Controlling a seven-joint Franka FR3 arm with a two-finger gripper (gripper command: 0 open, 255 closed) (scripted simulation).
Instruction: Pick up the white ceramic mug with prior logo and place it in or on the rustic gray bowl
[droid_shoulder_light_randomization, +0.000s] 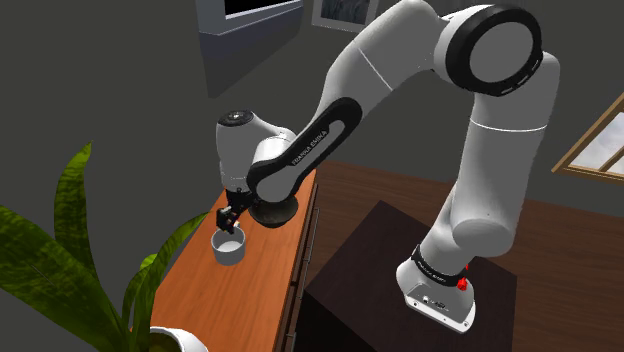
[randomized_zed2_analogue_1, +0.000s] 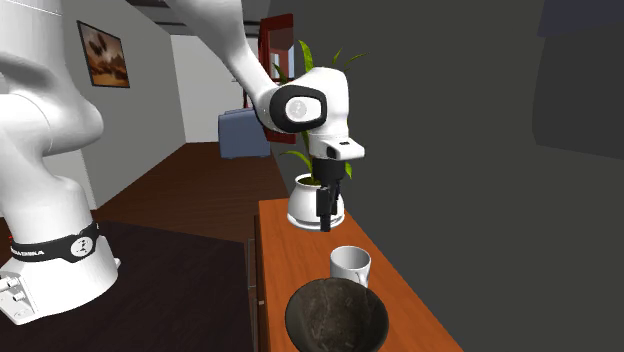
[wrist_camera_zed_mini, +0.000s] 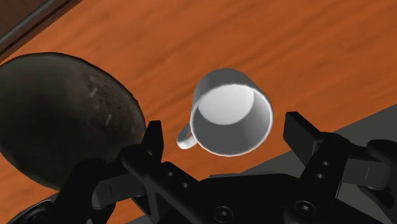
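Claw (wrist_camera_zed_mini: 226, 130) is wide open and holds nothing. Both black fingers (wrist_camera_zed_mini: 153, 137) stand clear of the mug.

The plain white, glossy mug (wrist_camera_zed_mini: 232, 121) stands upright with its mouth up on the orange-brown wooden table (wrist_camera_zed_mini: 286, 51). No logo can be made out on it.

Key relation: the mug is off to the wall side of the claw's approach line, framed between the two fingers and below them, with a visible gap. The shoulder view agrees, with the claw (droid_shoulder_light_randomization: 231, 218) hanging just above the mug (droid_shoulder_light_randomization: 228, 247).

The mug sits by the table's wall-side long edge. It's between the white plant pot (randomized_zed2_analogue_1: 305, 205) and the dark, rough-looking round bowl (randomized_zed2_analogue_1: 335, 318), nearer the bowl but not touching it. The bowl is at the table's end away from the pot.

The mug's handle (wrist_camera_zed_mini: 184, 140) sticks out toward the bowl (wrist_camera_zed_mini: 63, 121), on the side of the finger nearer the bowl. That puts it roughly on the closing line.

Judgement:
- The next move is a descent along with a sideways shift toward the wall.
- The risk is that the bowl-side finger lands on the handle instead of the wall, so a small wrist turn or a rim pinch may be safer.
- After that, the carry over to the bowl is short.
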